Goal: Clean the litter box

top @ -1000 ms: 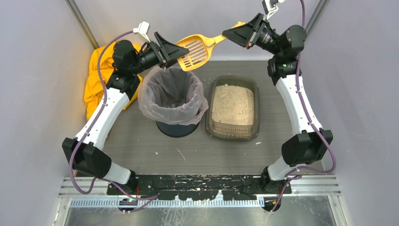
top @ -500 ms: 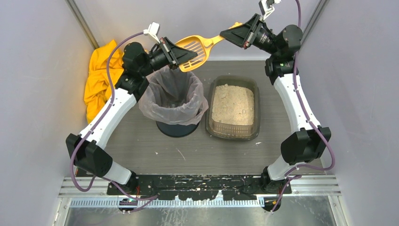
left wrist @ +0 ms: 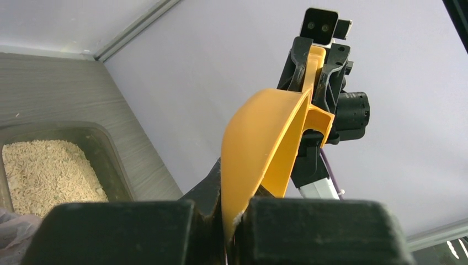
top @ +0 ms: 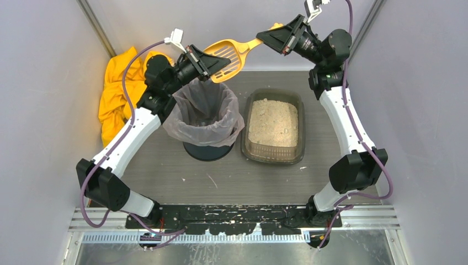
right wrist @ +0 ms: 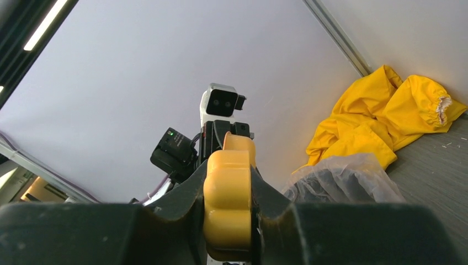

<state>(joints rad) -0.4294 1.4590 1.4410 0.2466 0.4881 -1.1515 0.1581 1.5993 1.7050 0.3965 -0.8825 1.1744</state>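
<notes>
A grey wood-grain table (top: 221,176) carries everything; a crumpled yellow cloth (top: 116,94) lies in its far left corner; a round bin (top: 208,151) lined with a clear bag stands near the middle; just to the bin's right, the litter box (top: 274,158) sits flat on the table, a shallow dark tray filled with beige litter; above the bin's far edge an orange-yellow slotted scoop (top: 229,55) hangs in the air, held at both ends; the left gripper (top: 225,61) is clenched on the rim of its bowl; the right gripper (top: 260,37) is clamped around its handle.
</notes>
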